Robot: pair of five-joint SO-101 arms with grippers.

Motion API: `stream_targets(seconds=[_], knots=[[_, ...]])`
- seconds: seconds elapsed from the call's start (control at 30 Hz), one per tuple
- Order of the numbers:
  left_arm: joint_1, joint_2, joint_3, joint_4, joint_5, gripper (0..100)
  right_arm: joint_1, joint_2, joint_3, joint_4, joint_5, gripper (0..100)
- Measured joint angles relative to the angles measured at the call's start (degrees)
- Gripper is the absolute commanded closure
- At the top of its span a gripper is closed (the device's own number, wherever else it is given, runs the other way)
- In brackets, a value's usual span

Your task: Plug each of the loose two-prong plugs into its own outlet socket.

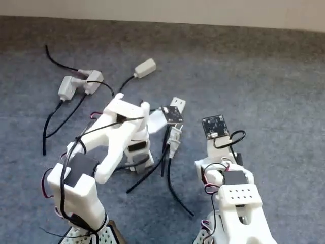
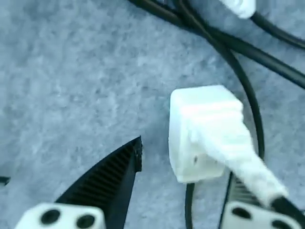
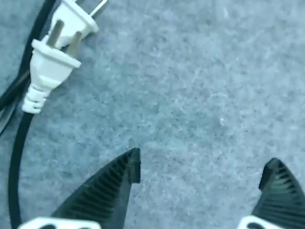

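Fuzzy grey carpet (image 1: 264, 71), boxy socket (image 2: 205, 124), left end effector (image 2: 187, 166) and right end effector (image 3: 205, 157) agape

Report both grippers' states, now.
Left gripper: open around a white socket, not clamped on it.
Right gripper: open, holding nothing, over carpet.

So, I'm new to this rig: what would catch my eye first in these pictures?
Tangled black cords sprawl across the grey mat. The left gripper stands open around a white socket block, while the right gripper hangs open over bare mat near two loose white plugs.
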Motion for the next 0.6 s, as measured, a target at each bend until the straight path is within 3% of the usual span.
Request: stream_targets(seconds=[0.1, 0.3, 0.6], knots=[[0.1, -0.1, 3.3, -5.5, 2.0, 76, 0.0, 0.0, 0.5, 0.0, 0.0, 61.9], [0.2, -0.2, 6.0, -9.6, 2.3, 98, 0.0, 0.0, 0.5, 0.0, 0.0, 61.9], [-2.7, -6.4, 4.0, -8.3, 1.8, 100, 0.0, 0.0, 0.5, 0.0, 0.0, 61.9]])
